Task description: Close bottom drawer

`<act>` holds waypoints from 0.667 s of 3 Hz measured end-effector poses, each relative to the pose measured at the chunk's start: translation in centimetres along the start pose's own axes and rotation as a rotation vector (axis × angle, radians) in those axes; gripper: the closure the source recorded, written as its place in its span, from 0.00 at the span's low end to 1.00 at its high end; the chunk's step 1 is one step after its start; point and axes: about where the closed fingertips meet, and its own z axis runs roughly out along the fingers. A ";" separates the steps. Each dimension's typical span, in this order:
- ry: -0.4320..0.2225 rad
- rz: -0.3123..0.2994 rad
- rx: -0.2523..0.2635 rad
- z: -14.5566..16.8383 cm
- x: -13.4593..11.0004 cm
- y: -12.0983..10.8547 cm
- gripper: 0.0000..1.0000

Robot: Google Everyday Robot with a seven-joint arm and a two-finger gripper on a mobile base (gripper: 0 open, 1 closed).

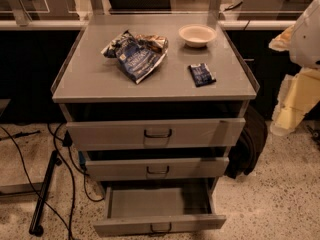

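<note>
The bottom drawer [160, 225] of a grey metal cabinet stands pulled far out toward me. Its shallow tray [160, 201] shows nothing inside. Its slim front panel carries a small dark loop handle [161, 228] at the lower edge of the view. My arm, white with cream parts, comes in at the right edge. My gripper [294, 104] hangs there, to the right of the cabinet top and well above and apart from the bottom drawer.
The top drawer [156, 133] and middle drawer [157, 168] stick out slightly. On the cabinet top [90, 79] lie a blue chip bag [136, 54], a white bowl [197, 35] and a small blue packet [202, 74]. Cables [45, 194] trail at left and a black bag [247, 144] leans at right.
</note>
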 end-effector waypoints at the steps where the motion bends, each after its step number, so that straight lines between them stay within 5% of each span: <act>1: 0.000 0.000 0.000 0.0 0.0 0.0 0.02; 2: 0.000 0.000 0.000 0.0 0.0 0.0 0.25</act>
